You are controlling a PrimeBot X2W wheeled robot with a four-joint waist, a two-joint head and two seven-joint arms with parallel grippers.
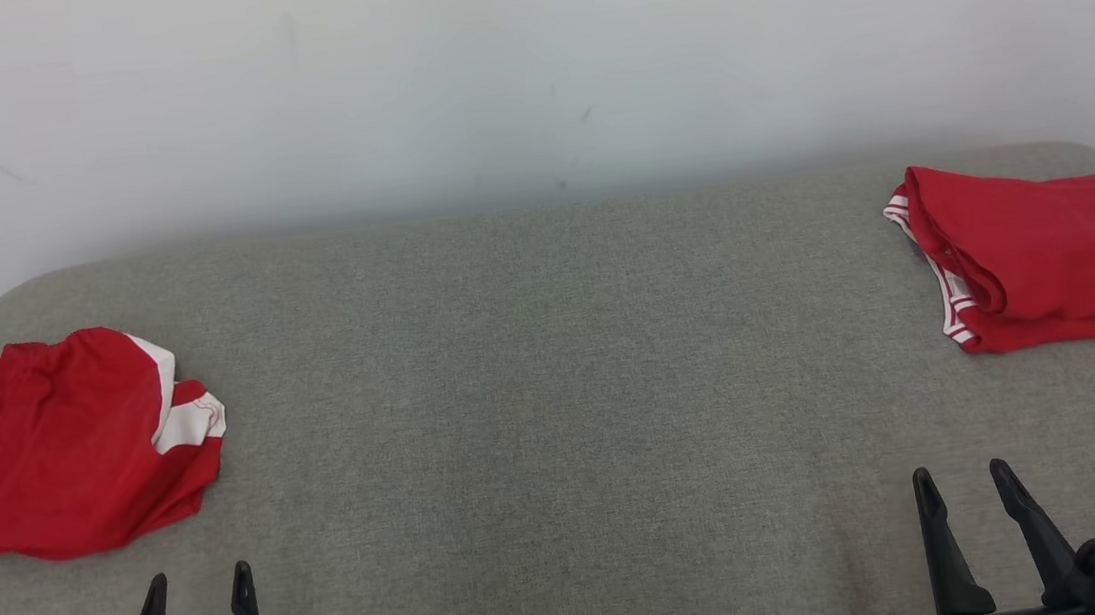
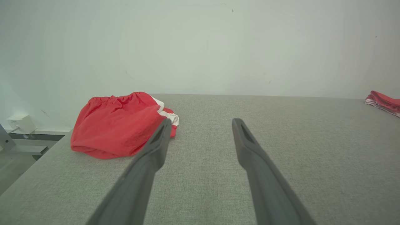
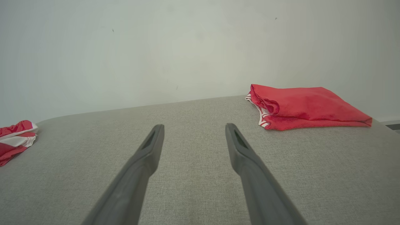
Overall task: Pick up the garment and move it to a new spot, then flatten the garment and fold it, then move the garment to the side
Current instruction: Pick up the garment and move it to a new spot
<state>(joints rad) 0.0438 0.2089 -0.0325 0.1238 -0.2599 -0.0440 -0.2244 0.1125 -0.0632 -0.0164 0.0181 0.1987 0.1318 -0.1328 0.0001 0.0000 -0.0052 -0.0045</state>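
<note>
While both hands hover at the near edge of a grey, cloth-covered tabletop [image 1: 554,377], two red garments lie far apart on it. At the left, a crumpled garment [image 1: 58,445], red with white panels, sits bunched in a loose heap close to the tabletop's left edge. At the far right, a folded garment [image 1: 1044,250], red with white striped trim, lies in a neat flat rectangle near the right edge and the pale back wall [image 1: 525,69].

The left hand [image 1: 200,579] has its two dark fingers spread apart, holding nothing, just in front of the crumpled garment. The right hand [image 1: 960,474] is likewise spread and empty, well short of the folded one.

Judging by this, the folded piece looks finished and set aside, while the crumpled one is not yet picked up. Lifting, flattening, folding and moving aside all appear to remain.

The wide middle of the tabletop is bare, giving ample room to spread cloth. The heap's closeness to the left edge calls for care.
</note>
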